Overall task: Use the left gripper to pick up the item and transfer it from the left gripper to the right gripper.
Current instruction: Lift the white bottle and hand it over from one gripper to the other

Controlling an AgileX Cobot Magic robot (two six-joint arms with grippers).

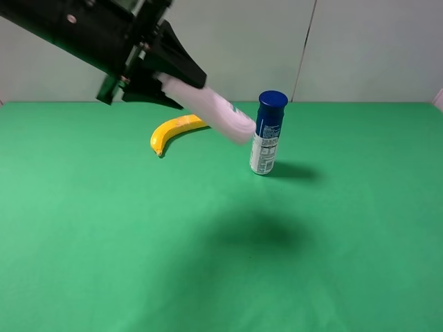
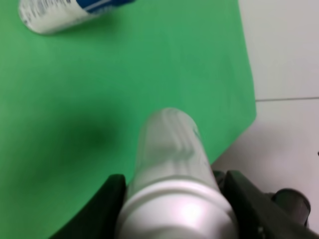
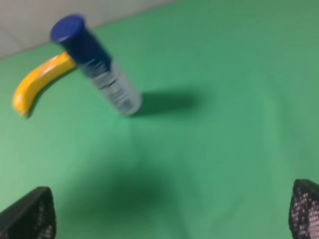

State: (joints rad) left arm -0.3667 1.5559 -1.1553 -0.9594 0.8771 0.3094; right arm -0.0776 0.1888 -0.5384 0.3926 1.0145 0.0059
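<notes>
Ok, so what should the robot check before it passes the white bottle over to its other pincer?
1. Left pincer shut on the white bottle: ok.
2. Bottle lifted off the green table: ok, its shadow lies below.
3. Free end of the bottle sticks out for grabbing: ok.
4. Right pincer open: ok, its fingertips sit wide apart.
5. Right pincer close to the bottle: not ok, it does not show in the high view.
6. Bottle clear of the spray can: cannot tell, they look close in the high view. The banana lies behind.
</notes>
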